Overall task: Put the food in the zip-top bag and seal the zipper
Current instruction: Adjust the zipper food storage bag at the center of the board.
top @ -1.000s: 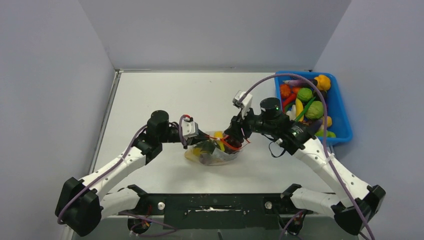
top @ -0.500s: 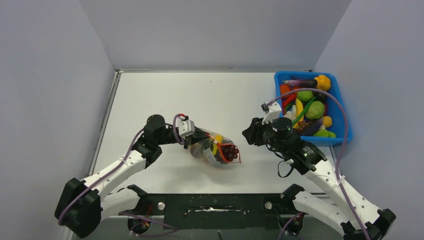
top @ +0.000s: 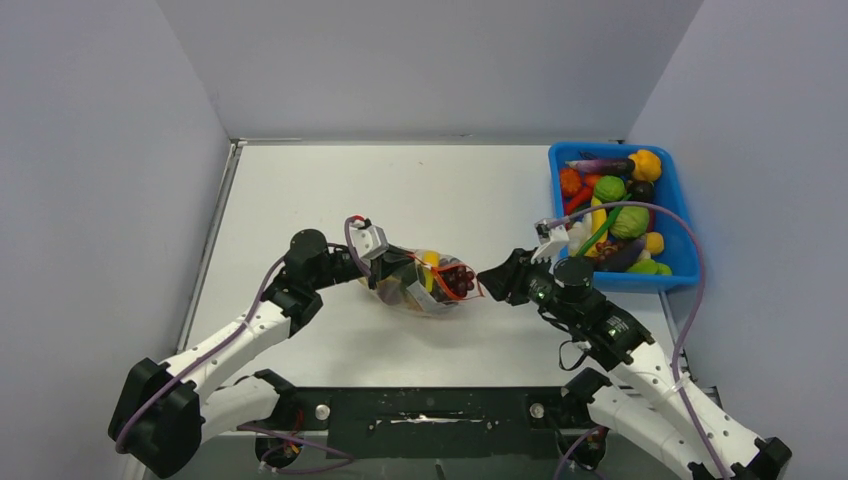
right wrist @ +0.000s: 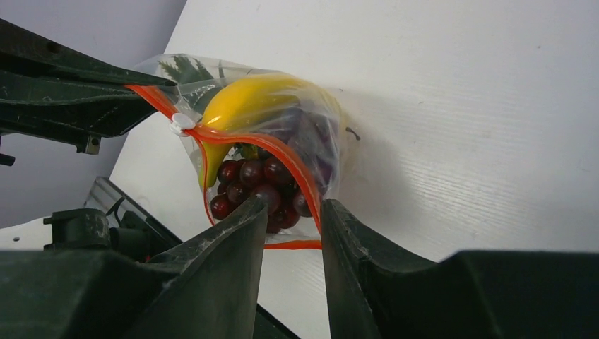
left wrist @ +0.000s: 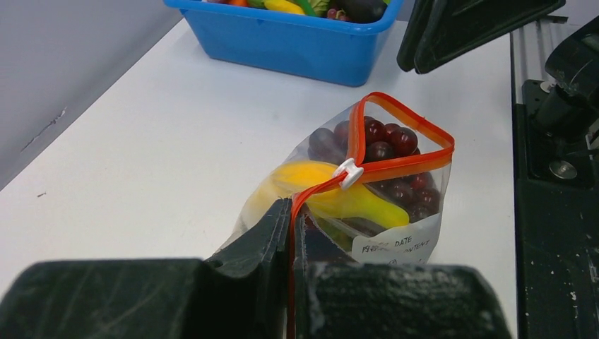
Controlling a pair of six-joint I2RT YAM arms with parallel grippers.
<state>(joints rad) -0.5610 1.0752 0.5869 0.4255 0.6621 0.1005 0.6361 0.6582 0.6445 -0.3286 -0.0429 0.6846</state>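
Left wrist | left end effector [left wrist: 292, 212] clamps zipper [left wrist: 395, 164] | zip-top bag [left wrist: 395, 244] gaping

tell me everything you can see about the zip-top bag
The zip-top bag is clear, crinkly plastic with a white date label, resting on the white table. Its red zipper is shut up to a white slider; beyond that the mouth gapes. Inside are a yellow banana, purple grapes and a green leafy piece. The left gripper pinches the zipper's closed end; the right gripper, jaws open, is near the mouth's far corner.
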